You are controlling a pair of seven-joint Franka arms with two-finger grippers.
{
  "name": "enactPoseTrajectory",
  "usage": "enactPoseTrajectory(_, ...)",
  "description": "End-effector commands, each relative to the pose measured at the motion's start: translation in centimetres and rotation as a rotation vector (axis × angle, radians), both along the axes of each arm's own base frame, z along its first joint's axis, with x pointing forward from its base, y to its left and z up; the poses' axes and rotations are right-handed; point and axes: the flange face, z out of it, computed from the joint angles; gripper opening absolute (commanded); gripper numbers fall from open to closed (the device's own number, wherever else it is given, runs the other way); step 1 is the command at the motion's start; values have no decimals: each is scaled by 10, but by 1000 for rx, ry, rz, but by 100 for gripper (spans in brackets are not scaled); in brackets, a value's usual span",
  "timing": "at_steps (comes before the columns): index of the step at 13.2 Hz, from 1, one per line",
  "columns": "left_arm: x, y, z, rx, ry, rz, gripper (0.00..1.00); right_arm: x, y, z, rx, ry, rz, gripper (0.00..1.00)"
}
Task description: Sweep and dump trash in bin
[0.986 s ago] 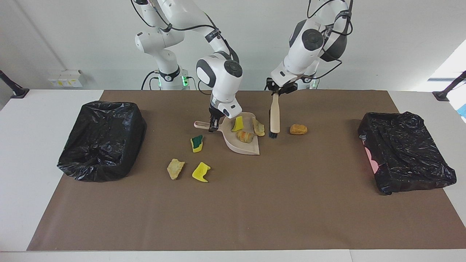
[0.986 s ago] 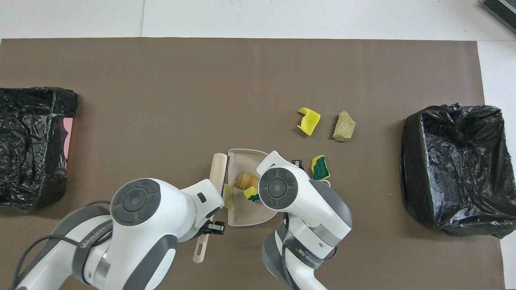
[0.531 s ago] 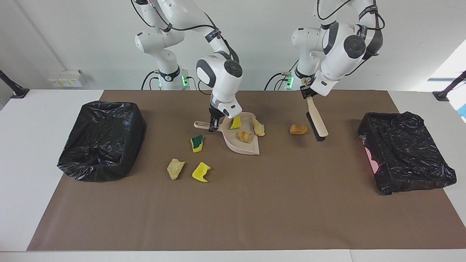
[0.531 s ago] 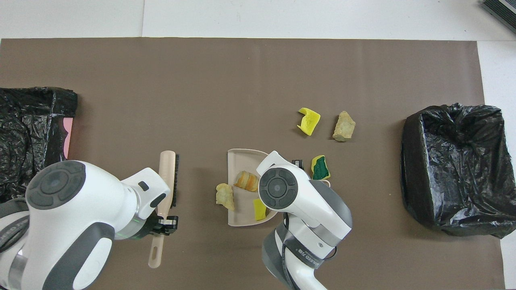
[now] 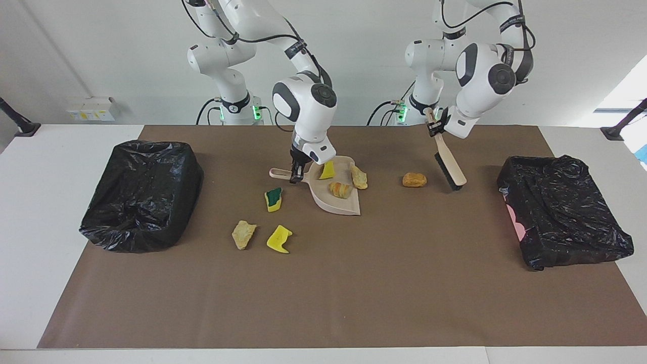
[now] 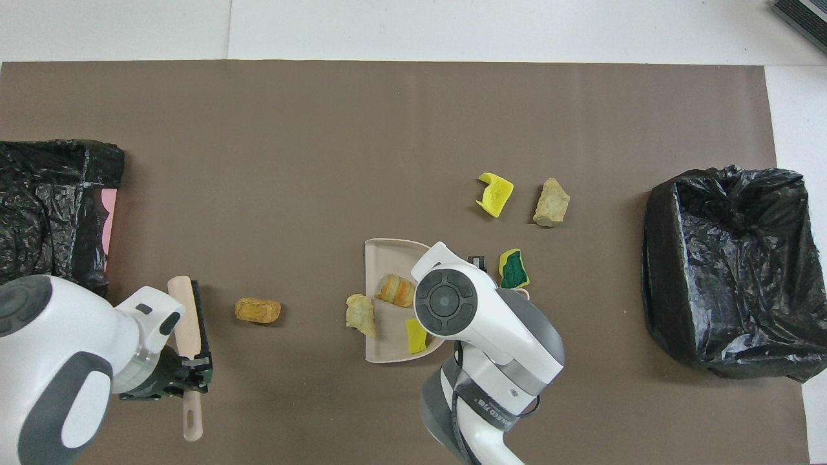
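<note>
My right gripper (image 5: pixel 296 176) is shut on the handle of the beige dustpan (image 5: pixel 349 206), which rests on the mat; my wrist hides the gripper in the overhead view. In the dustpan (image 6: pixel 381 255) lie a yellow scrap (image 5: pixel 327 171) and a brown chunk (image 5: pixel 339 189); a tan chunk (image 5: pixel 359 178) sits on its rim. My left gripper (image 5: pixel 435 126) is shut on the brush (image 5: pixel 450 164), tilted, bristles low beside a loose brown chunk (image 5: pixel 414 179). A green-faced sponge (image 5: pixel 273 198), a tan chunk (image 5: pixel 243 234) and a yellow sponge (image 5: pixel 279 238) lie on the mat.
A black-bagged bin (image 5: pixel 141 194) stands at the right arm's end of the table and another black-bagged bin (image 5: pixel 561 210) at the left arm's end. The brown mat (image 5: pixel 323 293) covers the table's middle.
My left arm swung the brush away from the dustpan, over the loose brown chunk, toward the left arm's end. The right gripper and dustpan stayed put.
</note>
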Motion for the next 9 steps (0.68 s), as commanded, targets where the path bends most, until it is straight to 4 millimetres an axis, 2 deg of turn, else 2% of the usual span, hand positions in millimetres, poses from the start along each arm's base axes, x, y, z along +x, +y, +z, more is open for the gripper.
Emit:
enactPoseTrajectory(1, -23, -33, -17, 16, -48, -70, 0, 1, 6, -11, 26, 24, 7, 0)
enactPoseTrajectory(3, -31, -63, -17, -4, -74, -134, 0, 1, 6, -11, 26, 24, 7, 0)
enactPoseTrajectory(7, -51, -128, -17, -102, -116, -164, 0, 1, 6, -11, 26, 24, 7, 0)
enactPoseTrajectory(9, -59, -154, -16, -136, -140, -151, 0, 0, 5, -12, 27, 27, 6, 0)
